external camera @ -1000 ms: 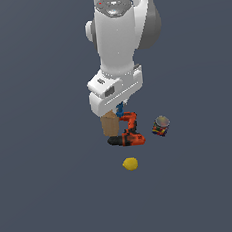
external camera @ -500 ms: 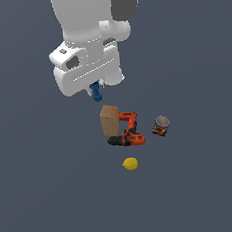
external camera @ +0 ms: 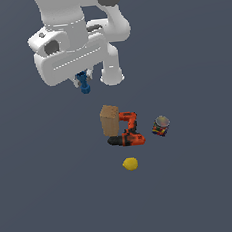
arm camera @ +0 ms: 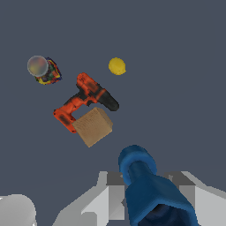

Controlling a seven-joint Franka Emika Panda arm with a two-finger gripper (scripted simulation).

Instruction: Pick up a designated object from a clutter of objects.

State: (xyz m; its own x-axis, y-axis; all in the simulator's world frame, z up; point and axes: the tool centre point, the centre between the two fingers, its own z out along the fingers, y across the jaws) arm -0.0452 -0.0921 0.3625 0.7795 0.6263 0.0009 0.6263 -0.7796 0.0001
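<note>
The designated object, a small bright blue bolt-like piece point(external camera: 84, 84), hangs below the white hand, high above the floor in the exterior view. My gripper point(external camera: 82, 79) is shut on it; its fingers are mostly hidden under the hand. In the wrist view the blue piece point(arm camera: 145, 185) fills the foreground between the grey fingers point(arm camera: 110, 194). The rest of the clutter lies below: a tan box point(external camera: 109, 119), an orange-and-black power drill point(external camera: 128, 132), a silver-topped can point(external camera: 160, 125) and a yellow lemon point(external camera: 130, 164).
The box leans against the drill point(arm camera: 84, 101). The can point(arm camera: 43, 69) stands apart toward the exterior view's right, the lemon point(arm camera: 117, 66) nearer the camera. Dark floor point(external camera: 205, 189) surrounds the group.
The arm has risen and shifted toward the exterior view's left, carrying the blue piece up and away from the box and drill. The clutter has stayed put.
</note>
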